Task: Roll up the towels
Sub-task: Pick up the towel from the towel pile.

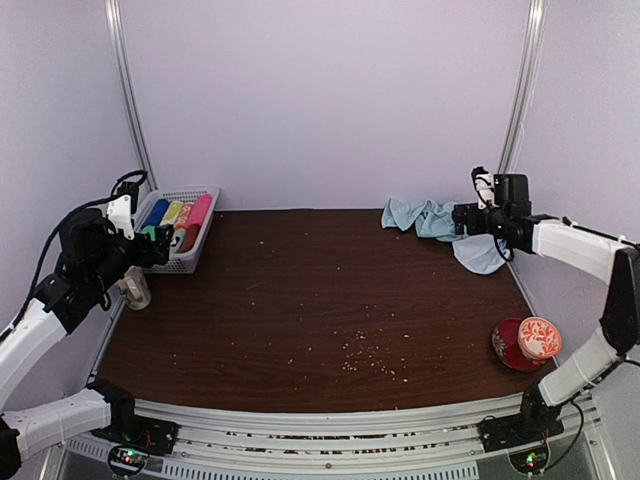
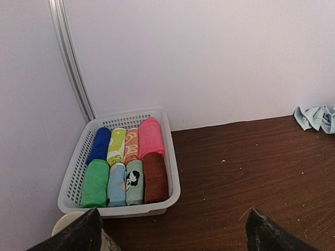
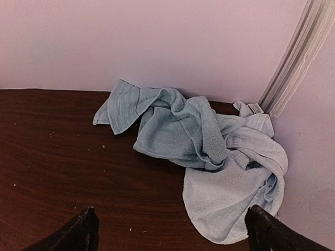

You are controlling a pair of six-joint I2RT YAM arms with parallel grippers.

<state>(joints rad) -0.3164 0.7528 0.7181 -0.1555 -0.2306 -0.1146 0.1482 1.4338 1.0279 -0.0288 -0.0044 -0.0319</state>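
The towels (image 1: 440, 225) lie crumpled in one heap at the upper right of the overhead frame, pushed into the far corner of the surface (image 1: 300, 300) where the back wall meets a metal post (image 3: 293, 57). In the right wrist view the greyer-blue one sits at centre, draped over the paler one, which spreads toward the lower right with its edge close to the side wall. The right gripper (image 1: 462, 215) hangs at the heap, released, its fingers spread wide with nothing between them. The left gripper (image 2: 172, 230), at the upper left of the overhead frame, is likewise spread wide and empty, and faces a white basket (image 2: 172, 172) that sits against the back wall at the surface's left edge and holds coloured rolls (image 2: 125, 167) packed side by side. A cup (image 1: 135, 290) stands just below the basket at the left edge. A red dish (image 1: 525, 342) sits near the lower right edge. Between basket and towels runs a broad stretch of dark wood, with crumbs (image 1: 365, 355) scattered at lower centre.
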